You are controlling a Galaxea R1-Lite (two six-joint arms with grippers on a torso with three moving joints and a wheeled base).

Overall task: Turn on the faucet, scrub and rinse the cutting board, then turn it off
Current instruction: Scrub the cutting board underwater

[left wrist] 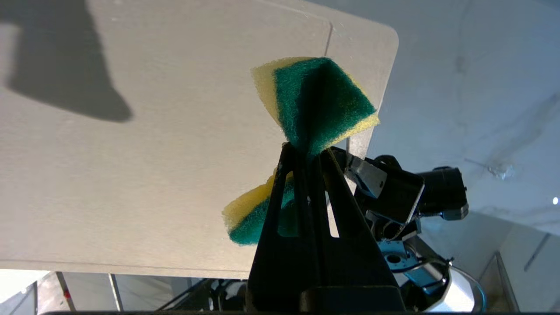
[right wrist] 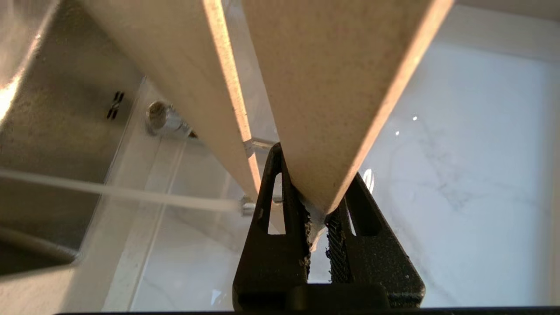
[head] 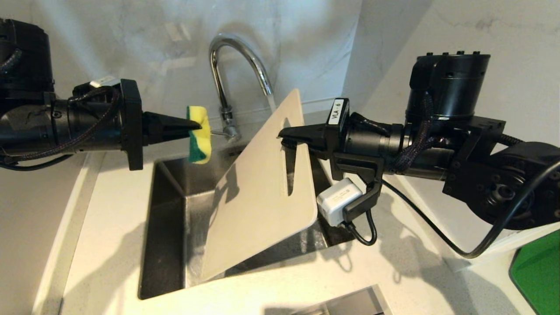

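So right now my right hand (head: 284, 133) is clamped on the cutting board (head: 258, 192), gripping the thin strip of edge beside the handle slot (head: 289, 166), and the board is propped tilted over the sink (head: 168, 227) with its low end down in the basin. My left hand (head: 199, 126) is pinched tight on the green-and-yellow sponge (head: 199, 135), held up near the faucet (head: 236, 74), just off the board's face and not touching it as far as I can tell. Water looks to be running from the spout. My take: the board is stiff, light plastic, probably slick once wet, and a grip on one edge means it'll want to pivot when I push the sponge in. The sponge is squishy, it's already folded around my fingers (left wrist: 306, 192). I'd scrub near the held end first, gently
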